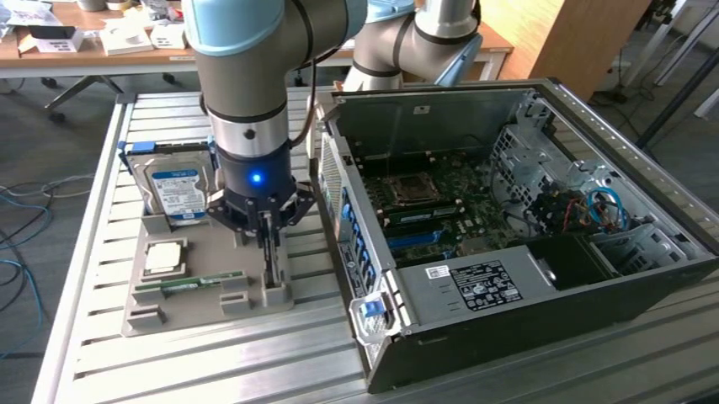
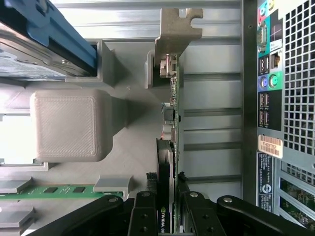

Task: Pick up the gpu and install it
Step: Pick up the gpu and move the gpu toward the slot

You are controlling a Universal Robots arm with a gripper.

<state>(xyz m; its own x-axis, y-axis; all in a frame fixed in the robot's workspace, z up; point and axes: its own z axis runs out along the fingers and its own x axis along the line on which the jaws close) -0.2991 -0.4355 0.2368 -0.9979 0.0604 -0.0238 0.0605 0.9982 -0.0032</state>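
In the grey holder tray beside the open computer case, the gpu stands on edge, with its silver bracket at the end away from your tool. The tool pinches the card across both faces. Expect it to be light and stiff but fragile (bare components line the board), so grip squarely. A RAM stick and a hard drive share the tray on the slatted metal surface, and a cluttered desk stands behind.

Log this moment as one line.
gripper: shut on thin dark gpu card with silver bracket | card: edge-up in grey plastic holder tray | not yet lifted
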